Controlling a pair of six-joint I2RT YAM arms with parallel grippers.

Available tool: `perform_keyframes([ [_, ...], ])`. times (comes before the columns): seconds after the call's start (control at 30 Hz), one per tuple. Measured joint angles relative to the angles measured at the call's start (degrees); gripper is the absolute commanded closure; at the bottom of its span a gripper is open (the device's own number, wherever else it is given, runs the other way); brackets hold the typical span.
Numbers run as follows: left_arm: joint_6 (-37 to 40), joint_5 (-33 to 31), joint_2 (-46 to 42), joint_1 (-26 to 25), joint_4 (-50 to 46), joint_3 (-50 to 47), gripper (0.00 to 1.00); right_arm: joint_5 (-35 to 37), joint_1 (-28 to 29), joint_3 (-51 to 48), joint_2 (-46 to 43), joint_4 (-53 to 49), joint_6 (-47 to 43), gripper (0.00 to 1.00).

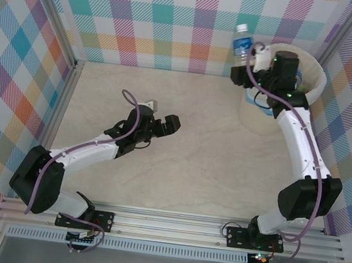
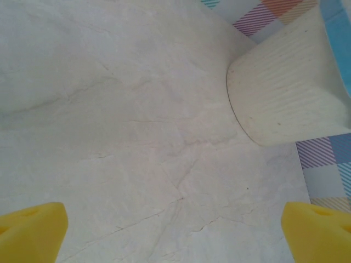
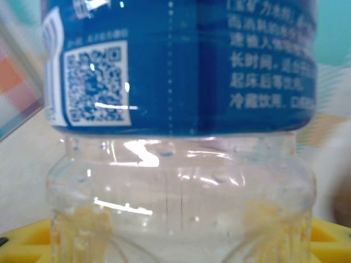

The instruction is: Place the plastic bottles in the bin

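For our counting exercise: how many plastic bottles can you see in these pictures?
1. The blue-labelled bottle is gripped in the right pincer, by the left rim of the bin. More may be hidden inside the bin under the arm.

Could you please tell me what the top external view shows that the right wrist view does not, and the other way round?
Top external: the whole layout, with the left gripper open and empty over the table, and the right gripper raised by the left rim of the bin.
Right wrist: close detail, namely the QR code and printed text on the blue label, the clear body below it, and the yellow fingers at its base.
Shared: the blue-labelled bottle, held in the right gripper.
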Motion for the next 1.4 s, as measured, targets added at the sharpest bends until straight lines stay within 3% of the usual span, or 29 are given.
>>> perform_keyframes([
  [0.3,0.70,-5.09,-1.81,0.00,-0.26,-3.15,0.00,7.26,-14.32,9.60,6.45,-1.99,8.96,0.43],
  [0.4,0.70,-7.72,-4.33,0.00,-0.31,-5.27,0.00,13.20,-14.82,11.67,9.38,-3.65,8.63,0.39],
  [0.53,0.44,-12.39,-8.00,0.17,-1.44,-7.61,0.00,21.92,-14.73,13.05,12.85,-7.04,7.21,0.20],
  [0.67,0.70,-17.81,-12.63,1.97,-5.42,-8.79,0.00,25.42,-14.73,13.18,13.79,-10.36,6.23,0.09],
  [0.8,1.66,-24.83,-19.02,7.96,-11.34,-8.85,0.00,25.75,-14.71,11.98,10.56,-10.69,5.53,0.02],
  [0.97,7.52,-34.80,-27.23,16.26,-14.53,-11.82,0.00,23.69,-14.56,1.36,-2.56,-7.39,4.96,0.00],
  [1.1,15.72,-40.02,-31.06,20.13,-11.67,-17.29,0.00,20.83,-14.45,-16.94,-16.57,2.27,4.59,0.00],
  [1.23,23.91,-38.91,-28.70,23.74,-5.01,-22.67,0.00,18.38,-14.45,-36.13,-22.64,11.13,5.51,0.00],
  [1.4,31.61,-31.36,-20.57,27.23,6.40,-26.84,0.00,14.93,-14.45,-54.64,-18.03,20.57,7.50,0.00],
])
